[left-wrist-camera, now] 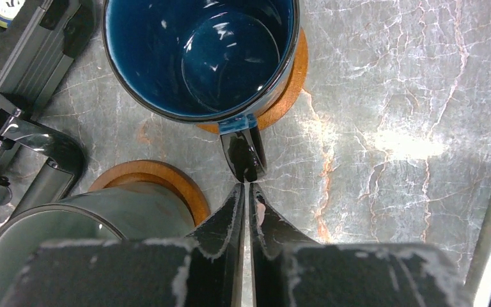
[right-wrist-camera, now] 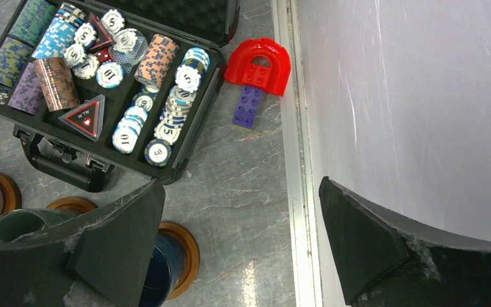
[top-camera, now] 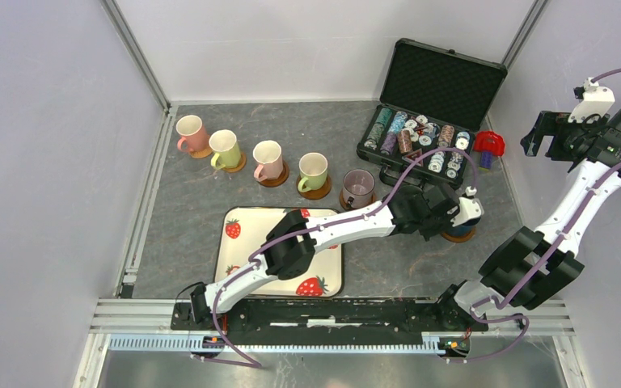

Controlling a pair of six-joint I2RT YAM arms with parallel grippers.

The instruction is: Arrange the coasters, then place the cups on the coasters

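Five cups stand in a row on coasters, from a pink cup (top-camera: 192,133) at the left to a mauve cup (top-camera: 358,187). A dark blue cup (left-wrist-camera: 198,57) sits on an orange-brown coaster (left-wrist-camera: 292,77), its handle (left-wrist-camera: 243,153) pointing at my left gripper (left-wrist-camera: 248,187). That gripper is shut, its tips right at the handle's end with nothing between them. Beside it a dark grey-green cup (left-wrist-camera: 89,220) stands on another coaster (left-wrist-camera: 166,176). My right gripper (right-wrist-camera: 243,246) hangs open and empty, raised by the right wall (top-camera: 546,133); the blue cup (right-wrist-camera: 160,272) shows below it.
An open black case of poker chips (top-camera: 420,141) lies at the back right, close behind the two dark cups. A red toy arch (right-wrist-camera: 259,64) with a purple brick (right-wrist-camera: 247,105) lies by the right wall. A strawberry-print tray (top-camera: 238,234) sits under my left arm.
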